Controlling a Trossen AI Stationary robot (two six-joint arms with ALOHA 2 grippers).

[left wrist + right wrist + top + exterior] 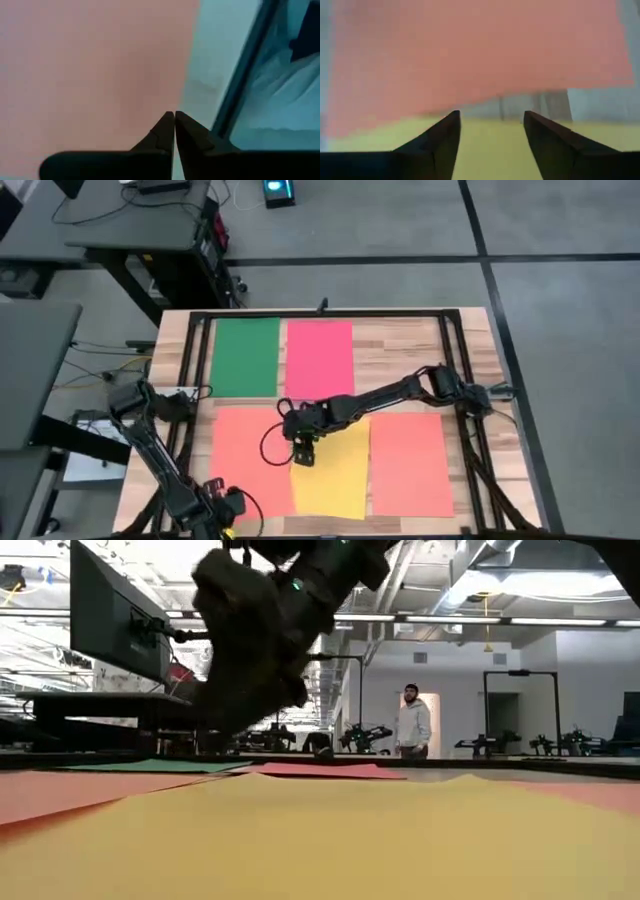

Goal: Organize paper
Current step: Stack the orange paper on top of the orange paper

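The high and low views both count five sheets: one green sheet (245, 356), one pink sheet (319, 357), two orange sheets (410, 463), and one yellow sheet (331, 470) under the open, empty right claw (303, 455); the left claw (174, 120) is closed, empty.

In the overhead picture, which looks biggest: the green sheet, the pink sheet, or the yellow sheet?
Can't be sure.
Green sheet and pink sheet: alike in size.
Yellow sheet: the right claw and an orange sheet cover part, so unsure.

Light: bright and even overhead; ceiling strip lamps (420, 618) glare in the low view.
Shadows: faint.
Blur: both wrist views soft; low-view foreground arm (262, 630) out of focus.
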